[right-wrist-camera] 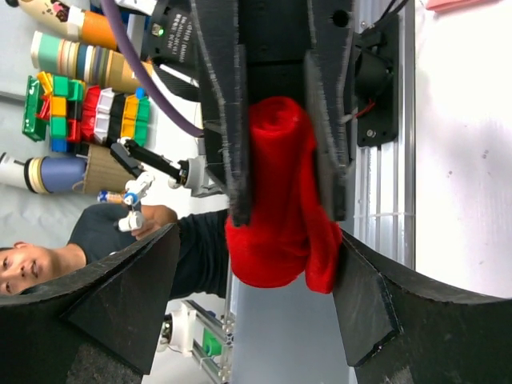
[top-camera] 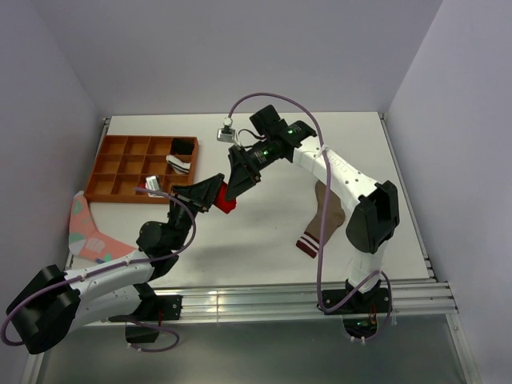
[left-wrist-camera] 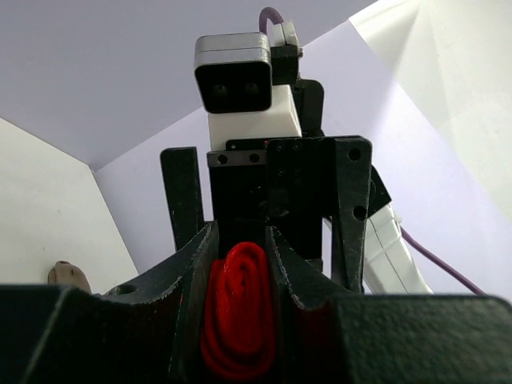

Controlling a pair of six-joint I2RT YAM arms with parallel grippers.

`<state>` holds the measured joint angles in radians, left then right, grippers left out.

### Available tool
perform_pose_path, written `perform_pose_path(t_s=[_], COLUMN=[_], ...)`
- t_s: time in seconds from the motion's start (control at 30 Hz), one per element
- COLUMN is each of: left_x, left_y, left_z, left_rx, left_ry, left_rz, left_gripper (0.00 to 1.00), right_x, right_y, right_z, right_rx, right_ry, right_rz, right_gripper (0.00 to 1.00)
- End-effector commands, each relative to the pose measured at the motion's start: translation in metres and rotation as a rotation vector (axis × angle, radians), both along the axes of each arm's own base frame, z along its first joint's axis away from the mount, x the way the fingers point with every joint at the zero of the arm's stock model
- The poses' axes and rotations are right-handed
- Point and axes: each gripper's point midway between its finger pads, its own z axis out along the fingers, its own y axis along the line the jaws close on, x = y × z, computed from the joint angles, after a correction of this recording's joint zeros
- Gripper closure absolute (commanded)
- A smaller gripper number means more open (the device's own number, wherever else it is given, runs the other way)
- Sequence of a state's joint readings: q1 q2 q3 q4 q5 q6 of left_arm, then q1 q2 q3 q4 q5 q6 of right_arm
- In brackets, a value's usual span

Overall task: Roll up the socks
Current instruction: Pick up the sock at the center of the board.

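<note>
The red sock (top-camera: 227, 202) is rolled into a tight coil (left-wrist-camera: 240, 312) and hangs above the table, my left gripper (top-camera: 216, 194) shut on it. In the left wrist view the coil sits squeezed between my left gripper's (left-wrist-camera: 240, 268) jaws. My right gripper (top-camera: 240, 176) faces it, open wide. In the right wrist view the roll's loose end (right-wrist-camera: 280, 232) lies between the spread fingers of my right gripper (right-wrist-camera: 258, 238), close to the right finger (right-wrist-camera: 376, 304). The tan-brown sock (top-camera: 324, 220) lies flat on the table under the right arm, striped cuff (top-camera: 307, 244) nearest.
An orange-brown compartment tray (top-camera: 120, 166) stands at the back left, with dark and white rolled items (top-camera: 181, 156) in its right cells. A pink patterned sock (top-camera: 86, 234) lies at the left edge. White walls close in on both sides.
</note>
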<state>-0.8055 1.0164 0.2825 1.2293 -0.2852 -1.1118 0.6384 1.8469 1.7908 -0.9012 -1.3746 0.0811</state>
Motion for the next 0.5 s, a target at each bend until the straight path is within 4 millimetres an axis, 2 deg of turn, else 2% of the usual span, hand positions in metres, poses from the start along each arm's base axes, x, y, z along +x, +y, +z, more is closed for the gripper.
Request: perform_pose_path(t_s=[0.0,0.2,0.3,0.4,0.43,0.47], left_x=[0.000,0.002,0.003,0.002,0.002,0.002], left_y=[0.001,-0.003,-0.004,-0.003,-0.004,-0.003], left_z=[0.008,0.010,0.009,0.008,0.006,0.005], left_rx=[-0.005,0.005,0.009,0.005,0.007,0.007], left_ry=[-0.025,-0.024,-0.022,-0.018,-0.014,-0.013], left_rz=[0.006,0.004,0.003,-0.002,-0.004,-0.003], left_gripper=[1.00,1.00,1.00,1.00,1.00,1.00], right_x=[-0.015,-0.017,-0.018,-0.015,-0.015,-0.014], right_y=[-0.005,-0.002,0.000,0.001,0.002,0.002], right_z=[0.025,0.010,0.006,0.005,0.006,0.006], right_rx=[0.062,-0.003,-0.021,-0.038,-0.037,-0.041], right_ry=[-0.031,-0.090,-0.115,-0.138,-0.145,-0.146], right_rz=[0.025,0.002,-0.003,-0.021,-0.023,-0.025], right_gripper=[0.20,0.24,0.39,0.61,0.75,0.81])
